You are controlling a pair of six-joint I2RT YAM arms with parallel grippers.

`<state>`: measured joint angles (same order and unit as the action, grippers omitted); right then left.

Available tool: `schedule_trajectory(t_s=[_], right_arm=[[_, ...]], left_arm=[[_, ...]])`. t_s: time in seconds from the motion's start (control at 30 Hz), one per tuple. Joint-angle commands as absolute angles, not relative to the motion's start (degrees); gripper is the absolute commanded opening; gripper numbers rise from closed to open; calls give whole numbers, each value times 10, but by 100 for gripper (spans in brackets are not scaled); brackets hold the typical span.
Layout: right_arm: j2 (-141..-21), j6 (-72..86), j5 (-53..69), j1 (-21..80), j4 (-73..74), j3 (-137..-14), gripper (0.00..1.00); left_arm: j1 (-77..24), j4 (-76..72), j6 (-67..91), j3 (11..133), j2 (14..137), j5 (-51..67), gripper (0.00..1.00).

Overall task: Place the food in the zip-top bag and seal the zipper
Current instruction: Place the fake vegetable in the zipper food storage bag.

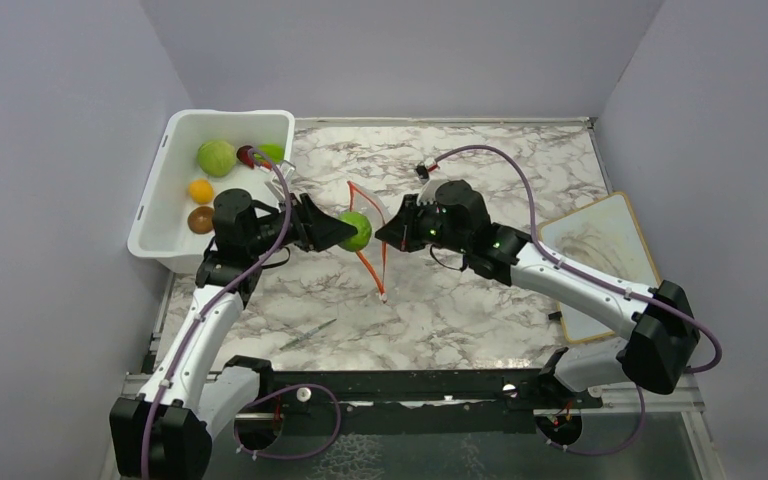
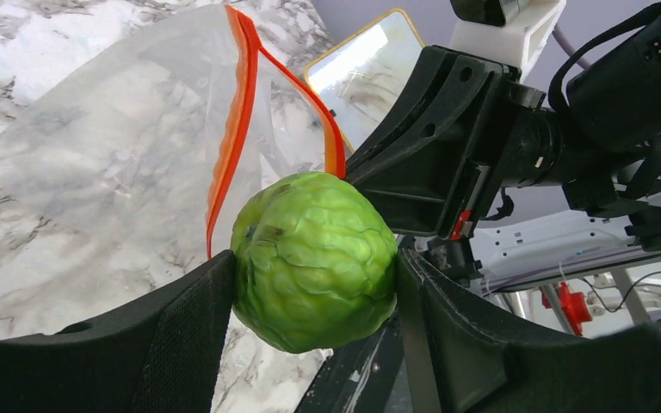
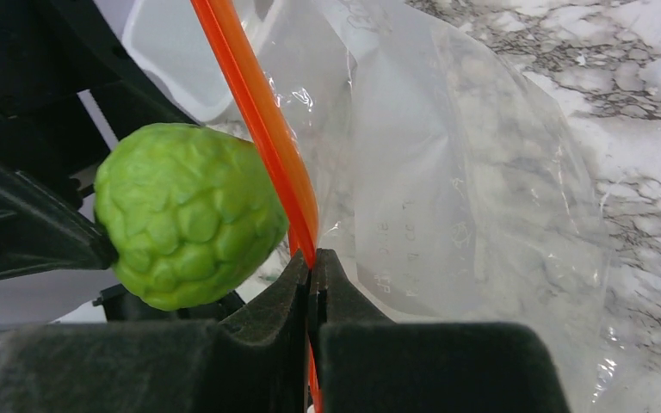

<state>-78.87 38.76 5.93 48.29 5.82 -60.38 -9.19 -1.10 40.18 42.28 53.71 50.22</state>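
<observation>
Green and bumpy, a toy fruit (image 1: 359,230) sits clamped in the left gripper (image 1: 350,231) above the marble table, facing the right gripper (image 1: 384,236) at the orange zipper (image 1: 384,268); other food lies in the white tub (image 1: 155,228).

Left wrist: both fingers squeeze the fruit at the open mouth of the zip-top bag (image 2: 112,146).

Right wrist: the jaws are pinched tight on the zipper, with the fruit just beside it.
</observation>
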Motion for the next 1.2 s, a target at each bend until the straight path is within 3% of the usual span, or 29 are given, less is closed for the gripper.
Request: schedule_trajectory(t_s=[0.0, 0.4, 1.17], right_arm=[[-784, 388, 111, 482, 4, -602, 1], [-762, 374, 190, 483, -54, -574, 1], [-805, 385, 237, 483, -139, -569, 1]], left_arm=[[-102, -130, 467, 400, 543, 523, 36], [-113, -132, 443, 378, 568, 456, 33], [-138, 46, 375, 420, 573, 317, 27]])
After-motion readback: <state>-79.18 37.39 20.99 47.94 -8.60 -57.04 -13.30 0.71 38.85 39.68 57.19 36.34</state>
